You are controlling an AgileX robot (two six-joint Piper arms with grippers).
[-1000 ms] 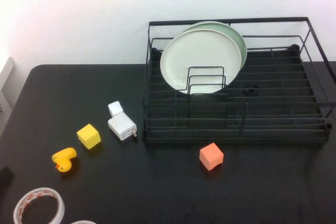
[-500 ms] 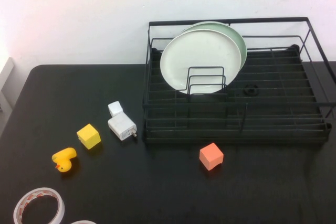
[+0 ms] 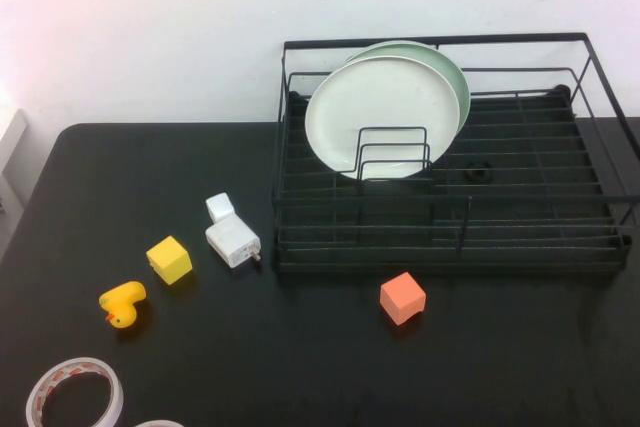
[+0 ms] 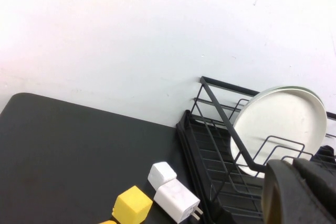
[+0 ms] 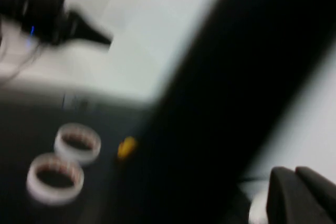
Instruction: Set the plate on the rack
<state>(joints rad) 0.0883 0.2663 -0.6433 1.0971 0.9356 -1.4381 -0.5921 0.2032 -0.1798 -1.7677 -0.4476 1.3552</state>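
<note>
The white plate (image 3: 383, 115) stands on edge in the black wire rack (image 3: 450, 247), leaning against the upright dividers (image 3: 393, 154), with a pale green plate (image 3: 452, 69) right behind it. In the left wrist view the plate (image 4: 281, 121) and rack (image 4: 210, 145) lie ahead of my left gripper (image 4: 292, 163), which is shut and empty, apart from both. My right gripper (image 5: 294, 171) is shut and empty in a blurred view. Neither gripper shows in the high view.
On the black table left of the rack lie a white charger (image 3: 232, 240), a yellow cube (image 3: 169, 259), a yellow duck (image 3: 122, 303) and a tape roll (image 3: 73, 395). An orange cube (image 3: 402, 298) sits in front of the rack.
A dark arm part at the high view's left edge has gone out of view. Plates, rack and small objects have not moved.
</note>
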